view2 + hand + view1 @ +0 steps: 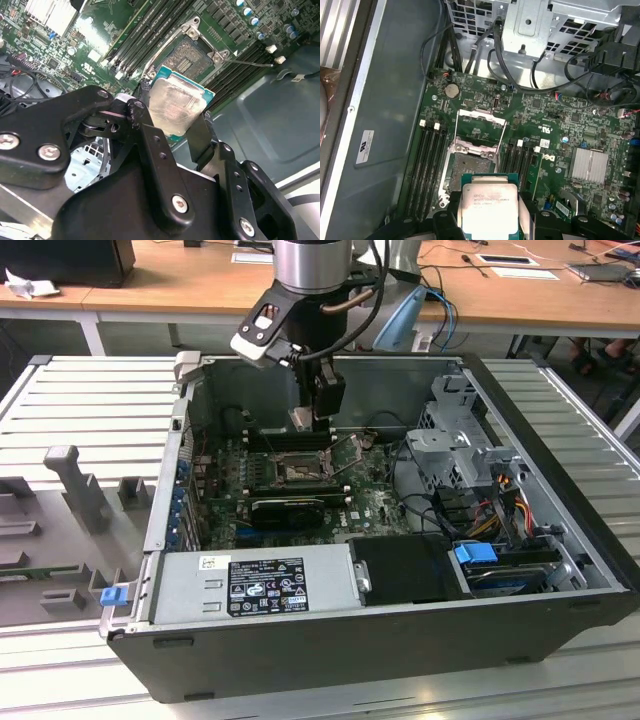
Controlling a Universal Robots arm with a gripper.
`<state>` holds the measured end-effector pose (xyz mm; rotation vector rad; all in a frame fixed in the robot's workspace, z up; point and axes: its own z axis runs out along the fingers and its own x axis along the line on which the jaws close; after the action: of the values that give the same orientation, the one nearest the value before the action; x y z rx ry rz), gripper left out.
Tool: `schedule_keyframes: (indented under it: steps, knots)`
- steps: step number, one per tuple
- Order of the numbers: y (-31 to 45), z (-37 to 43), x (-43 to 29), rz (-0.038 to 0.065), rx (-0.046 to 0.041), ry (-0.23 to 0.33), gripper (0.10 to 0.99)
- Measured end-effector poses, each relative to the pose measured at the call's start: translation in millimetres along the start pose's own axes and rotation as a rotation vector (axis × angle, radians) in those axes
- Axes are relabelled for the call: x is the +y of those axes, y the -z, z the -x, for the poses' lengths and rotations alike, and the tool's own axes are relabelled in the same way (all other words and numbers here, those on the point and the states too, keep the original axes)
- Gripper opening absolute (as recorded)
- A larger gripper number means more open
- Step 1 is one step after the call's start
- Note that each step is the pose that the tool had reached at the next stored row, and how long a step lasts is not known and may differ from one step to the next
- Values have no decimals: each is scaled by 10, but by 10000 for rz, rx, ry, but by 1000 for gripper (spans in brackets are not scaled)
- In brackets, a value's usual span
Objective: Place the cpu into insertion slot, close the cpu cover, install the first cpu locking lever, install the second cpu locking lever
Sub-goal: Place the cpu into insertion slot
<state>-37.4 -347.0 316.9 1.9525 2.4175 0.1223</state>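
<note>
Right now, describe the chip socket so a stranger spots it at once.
Inside the open computer case lies a green board. Below the pincer holding the chip sits the socket: a dark square with a silvery rim, unlike the long black memory slots flanking it.

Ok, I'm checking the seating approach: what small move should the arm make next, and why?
Probably a slow descent of the gripper toward the insertion slot, trimming sideways if needed. It is shut on the cpu, which hangs clear above the board, the slot looks bare, and the cpu cover is swung open, so nothing visible blocks the way down.
</note>
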Motion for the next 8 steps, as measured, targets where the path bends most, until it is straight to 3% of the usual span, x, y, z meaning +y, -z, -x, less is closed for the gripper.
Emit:
schedule_keyframes:
  steps: [8]
  knots:
    - [-51, 1, -4, 4, -13, -161, 537]
